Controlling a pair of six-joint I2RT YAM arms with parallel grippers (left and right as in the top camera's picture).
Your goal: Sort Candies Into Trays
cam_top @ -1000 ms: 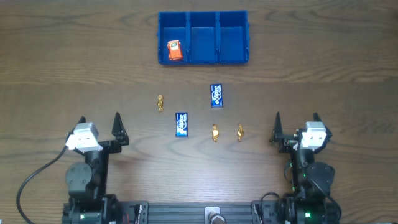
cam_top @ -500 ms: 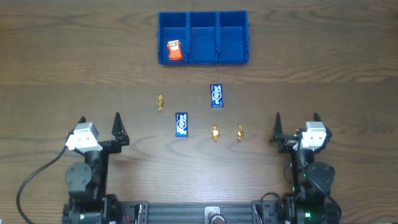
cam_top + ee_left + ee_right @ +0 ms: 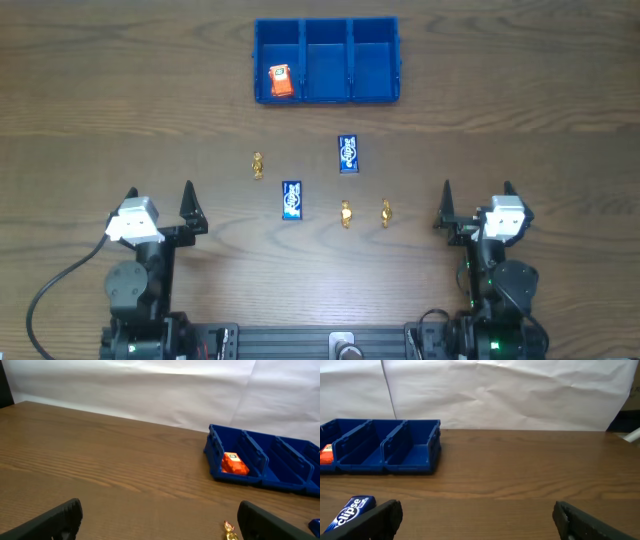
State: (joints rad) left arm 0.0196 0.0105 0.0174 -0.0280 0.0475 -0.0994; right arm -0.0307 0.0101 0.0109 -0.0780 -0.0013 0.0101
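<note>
Left gripper (image 3: 160,190) sits well above the bench (image 3: 560,120) near its own base, fingers (image 3: 190,205) spread wide apart with nothing between them.

Next over is the left gold candy (image 3: 258,165), lying on the wood by itself. Well above it in the top view is the blue tray (image 3: 326,22) with 3 compartments side by side. The orange candy (image 3: 281,81) is in the left compartment, and the other 2 compartments have nothing in them. The left wrist view backs that up, with the orange piece resting against the front wall of that end slot.

Then the lower blue pack (image 3: 292,200), flat on the bench, a bit down and right of the left gold candy. Just right of it is the middle gold candy (image 3: 346,213). Straight above that one lies the upper blue pack (image 3: 348,154), between the tray and the gold pieces. The right gold candy (image 3: 386,211) sits just beside the middle one, close but not touching.

The 5 loose pieces are all out on the wood between the 2 arms and the tray.

Right gripper (image 3: 476,187) mirrors the left: well above the bench, near its base, fingers wide open and holding nothing. It's well apart from the right gold candy.
</note>
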